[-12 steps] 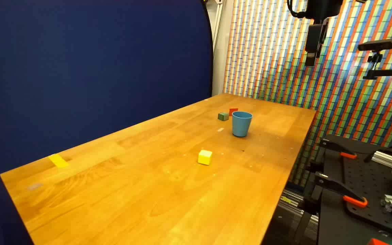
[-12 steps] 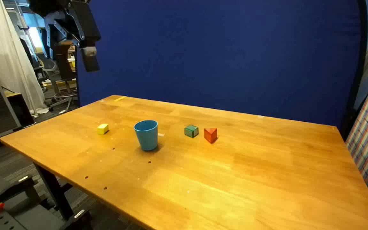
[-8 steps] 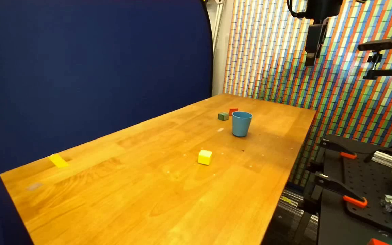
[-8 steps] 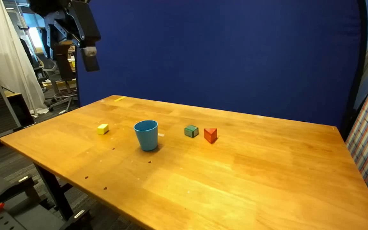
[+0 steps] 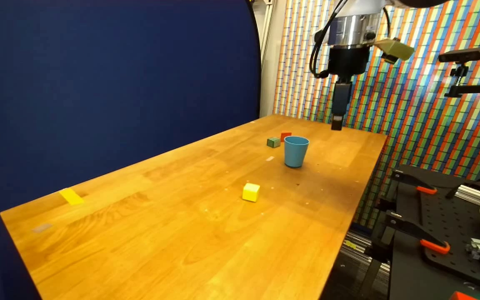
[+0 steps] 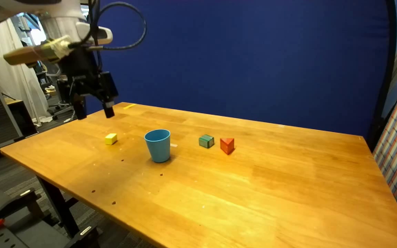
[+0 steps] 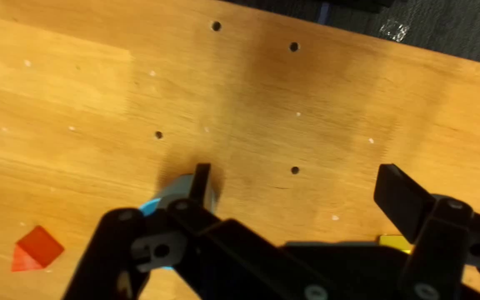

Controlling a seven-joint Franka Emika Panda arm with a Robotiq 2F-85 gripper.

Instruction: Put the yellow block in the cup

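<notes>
Wood tops the table [image 6: 281, 193], and the robot's gripper [image 6: 94, 114] hangs over it, fingers [image 6: 109, 112] spread wide, nothing between them. The blue cup [image 6: 159, 148] stands upright, mouth up. The yellow block [image 6: 110, 139] sits on the table, outside the cup and near it. The step looks like reaching for that block. Best to take the gripper clear of the cup first, since in the wrist view one finger overlaps it; then centre over the block, come straight down with the fingers flat to two opposite faces, and close gently. Counted: one table, one gripper, one cup, one yellow strip [image 5: 72, 196], three blocks: one red block [image 6: 227, 146], one green block [image 6: 206, 141], one yellow block.
</notes>
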